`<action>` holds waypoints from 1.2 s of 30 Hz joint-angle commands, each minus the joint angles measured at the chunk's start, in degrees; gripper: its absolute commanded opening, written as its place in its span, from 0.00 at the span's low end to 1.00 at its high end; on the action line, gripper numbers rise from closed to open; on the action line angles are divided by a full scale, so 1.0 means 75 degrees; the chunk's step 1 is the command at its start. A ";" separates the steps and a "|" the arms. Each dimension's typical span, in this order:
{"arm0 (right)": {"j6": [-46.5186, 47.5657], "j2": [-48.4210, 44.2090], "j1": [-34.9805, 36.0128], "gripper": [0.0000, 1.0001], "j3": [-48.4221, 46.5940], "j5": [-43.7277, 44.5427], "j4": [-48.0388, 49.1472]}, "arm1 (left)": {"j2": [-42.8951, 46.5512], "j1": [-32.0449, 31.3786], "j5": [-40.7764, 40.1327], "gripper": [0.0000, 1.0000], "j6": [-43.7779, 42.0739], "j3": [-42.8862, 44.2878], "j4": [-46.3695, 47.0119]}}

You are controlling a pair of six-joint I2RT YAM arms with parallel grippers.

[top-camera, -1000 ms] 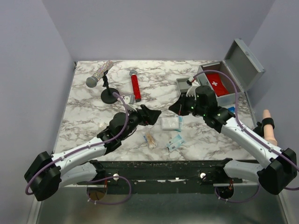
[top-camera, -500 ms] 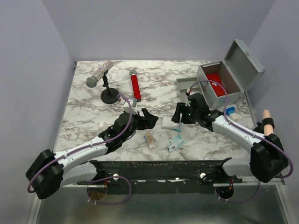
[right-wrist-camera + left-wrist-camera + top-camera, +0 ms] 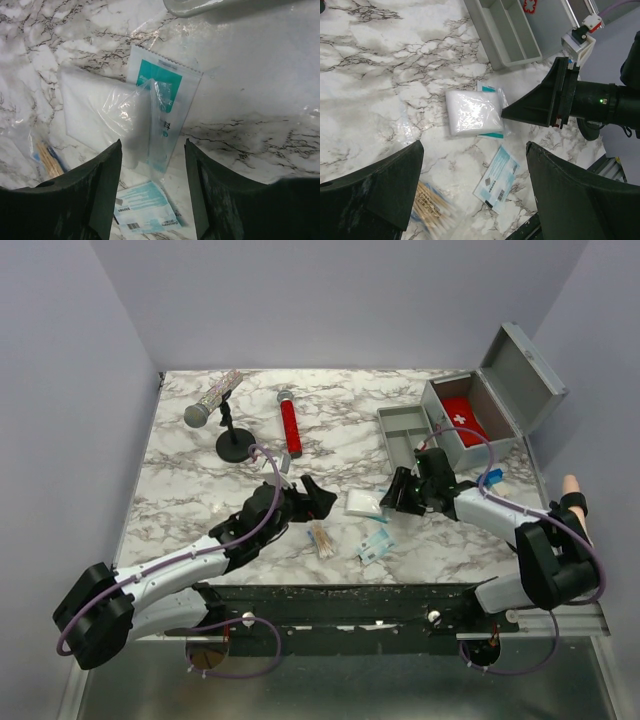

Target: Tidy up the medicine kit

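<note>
The right gripper [image 3: 152,150], spread over the white plastic pouch [image 3: 100,115], should pinch its right edge, by the loose film, while the left gripper [image 3: 472,155] gapes empty, then carry it to the open medicine kit [image 3: 522,375] at far right

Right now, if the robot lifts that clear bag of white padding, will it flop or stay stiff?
Probably floppy: the clear bag shows wrinkled, loose film. Likely light, since its white filling looks soft. The glossy film may slip, and it overlaps a teal sachet that could drag along.
</note>
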State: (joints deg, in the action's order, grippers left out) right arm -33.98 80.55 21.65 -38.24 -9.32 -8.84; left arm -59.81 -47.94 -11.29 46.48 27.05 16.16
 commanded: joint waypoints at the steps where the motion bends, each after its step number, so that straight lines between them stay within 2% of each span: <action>1: -0.0146 0.0473 -0.0097 0.57 0.0036 -0.0655 0.0662 | 0.0194 0.0041 0.0111 0.93 0.0061 -0.0138 0.0071; 5: -0.0169 0.0650 -0.0156 0.38 0.0153 -0.0854 0.0932 | 0.0159 0.0041 0.0146 0.93 0.0061 -0.0138 0.0118; 10: -0.0192 0.0312 -0.0156 0.02 0.0294 -0.0948 0.1085 | 0.0053 0.0041 0.0157 0.93 0.0049 -0.0126 0.0142; 11: -0.0227 0.0159 -0.0156 0.01 0.0340 -0.0937 0.1085 | 0.0030 0.0041 0.0169 0.93 0.0037 -0.0126 0.0153; 18: 0.0088 -0.1797 -0.0156 0.01 0.0189 -0.1276 0.0489 | -0.0146 0.0041 0.0192 0.93 -0.0232 0.0120 0.0177; 22: 0.0498 -0.2524 -0.0156 0.01 -0.0303 -0.1755 -0.0167 | -0.0357 0.0064 0.0636 0.96 -0.0326 0.0366 0.0504; 25: 0.0686 -0.2864 -0.0156 0.01 -0.0678 -0.2400 -0.0648 | -0.0392 0.0204 0.1490 0.98 -0.0175 0.0215 0.1578; 28: 0.0675 -0.3274 -0.0156 0.01 -0.0772 -0.2706 -0.0789 | -0.0334 0.0532 0.2755 0.99 0.0422 -0.0288 0.3474; 31: 0.0768 -0.3416 -0.0156 0.01 -0.0913 -0.2975 -0.1012 | -0.0474 0.0825 0.3519 0.99 0.1195 -0.0711 0.5363; 36: 0.0862 -0.3569 -0.0156 0.01 -0.0936 -0.3431 -0.1001 | -0.1351 0.1165 0.4772 0.98 0.2017 -0.0549 0.6972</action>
State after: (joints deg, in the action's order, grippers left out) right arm -29.08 54.68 20.86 -43.72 -29.52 -13.63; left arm -65.04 -40.71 12.25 54.78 22.02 51.18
